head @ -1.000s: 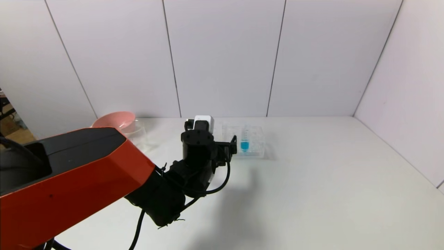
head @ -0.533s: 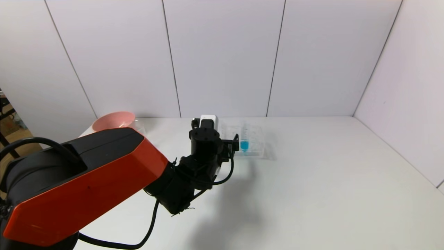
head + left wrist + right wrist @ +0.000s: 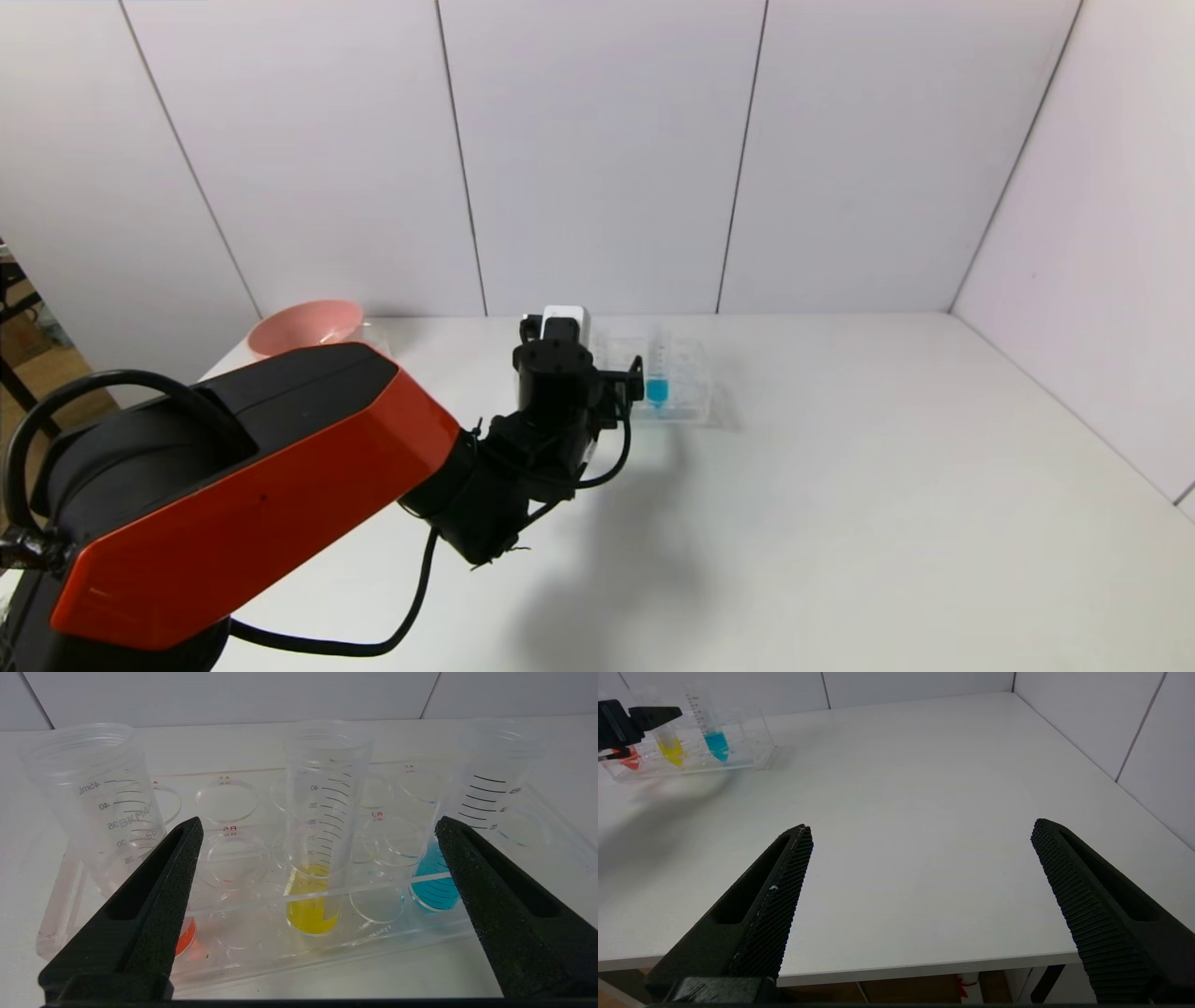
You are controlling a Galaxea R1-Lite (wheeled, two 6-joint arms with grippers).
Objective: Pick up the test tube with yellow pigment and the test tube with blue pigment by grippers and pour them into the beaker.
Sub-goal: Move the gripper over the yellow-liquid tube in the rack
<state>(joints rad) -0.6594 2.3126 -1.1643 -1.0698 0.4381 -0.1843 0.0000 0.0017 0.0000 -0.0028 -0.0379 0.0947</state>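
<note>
The yellow test tube [image 3: 322, 826] stands in the clear rack [image 3: 261, 961], centred between the open jaws of my left gripper [image 3: 317, 825], whose fingertips stop just short of the rack. The blue test tube [image 3: 486, 807] stands to one side of it, behind one finger [image 3: 495, 891]. In the head view my left gripper [image 3: 624, 387] is at the rack's left end, next to the blue test tube [image 3: 657, 385]. The right wrist view shows the yellow test tube [image 3: 670, 749] and the blue test tube [image 3: 714, 742] far off. My right gripper [image 3: 920, 828] is open and empty over the table's front edge. The beaker is hidden behind my left arm.
A red-tipped tube [image 3: 107, 807] stands at the rack's other end, behind the other finger. A pink bowl [image 3: 303, 325] sits at the back left of the white table [image 3: 887, 485]. White walls close the back and right sides.
My left arm has reached further forward and right, bringing its gripper closer to the rack. The tubes and rack have not moved.
</note>
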